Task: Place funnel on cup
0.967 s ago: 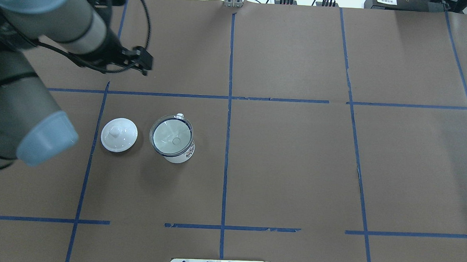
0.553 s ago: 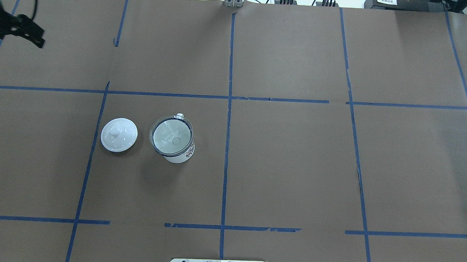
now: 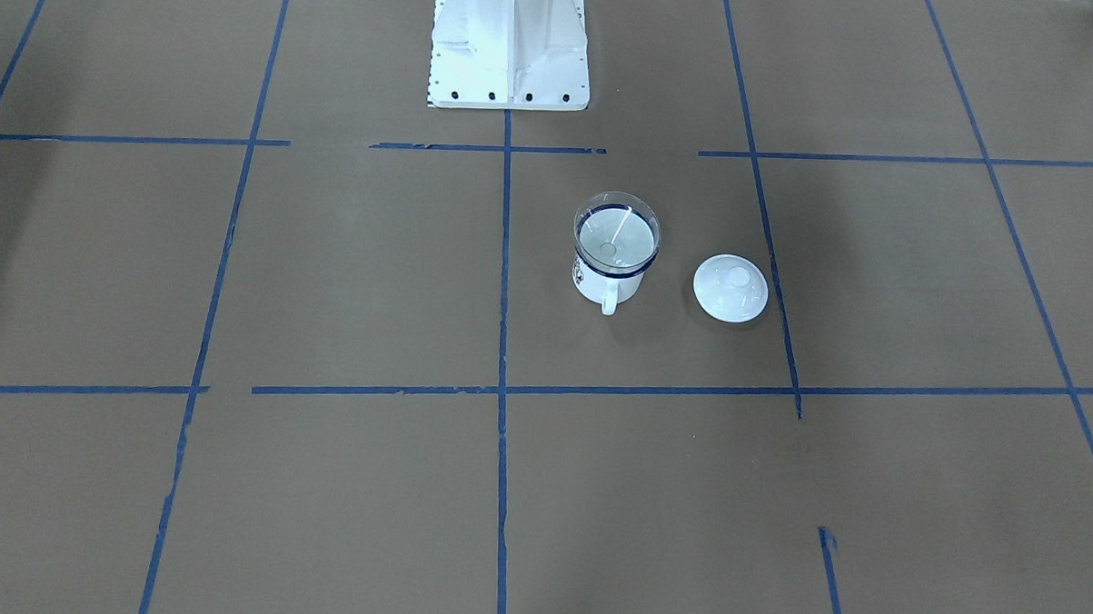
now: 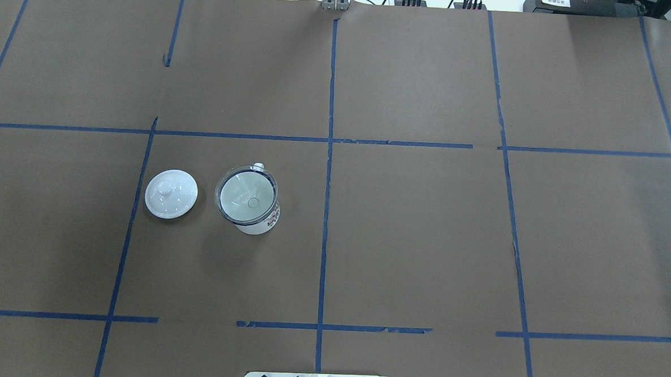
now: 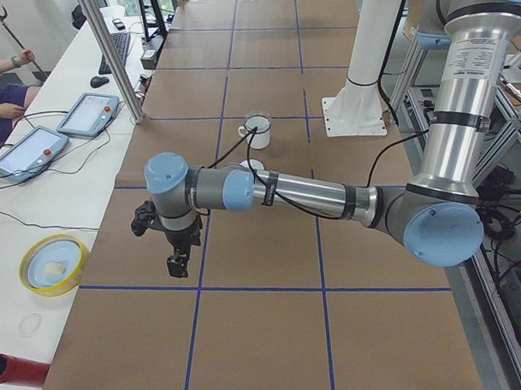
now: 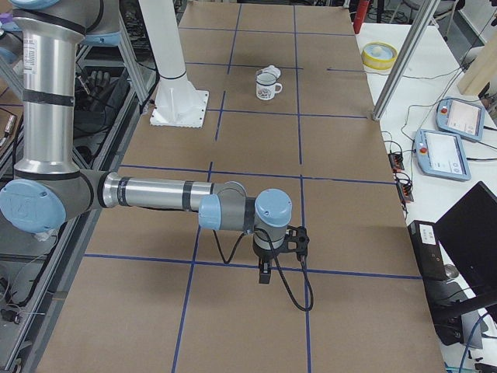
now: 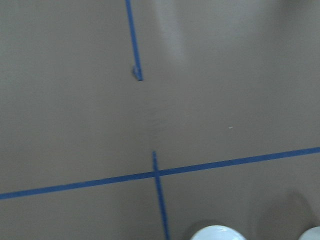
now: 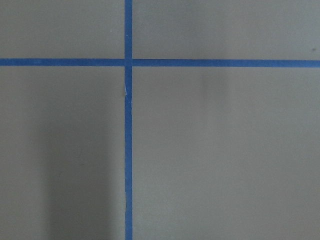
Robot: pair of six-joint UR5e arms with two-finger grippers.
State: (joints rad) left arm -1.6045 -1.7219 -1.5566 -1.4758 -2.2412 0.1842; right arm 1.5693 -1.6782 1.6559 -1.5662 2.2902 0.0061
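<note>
The transparent funnel [image 4: 246, 194] sits upright in the mouth of the white mug [image 4: 261, 224], whose dark blue rim shows through it. Both also show in the front-facing view, funnel [image 3: 615, 238] on mug [image 3: 606, 291], handle toward the camera. My left gripper [image 5: 176, 265] shows only in the exterior left view, hanging over bare paper well away from the mug [image 5: 257, 131]. My right gripper [image 6: 265, 272] shows only in the exterior right view, far from the mug [image 6: 268, 87]. I cannot tell whether either is open or shut.
A round white knobbed lid [image 4: 171, 194] lies on the table just left of the mug, also in the front-facing view [image 3: 731, 288]. A yellow bowl [image 5: 53, 264] sits on the white bench past the table's far edge. The robot base [image 3: 508, 42] stands at the table's near side.
My left arm has swung away to the left and left the overhead view. The funnel, mug and lid have not moved.
</note>
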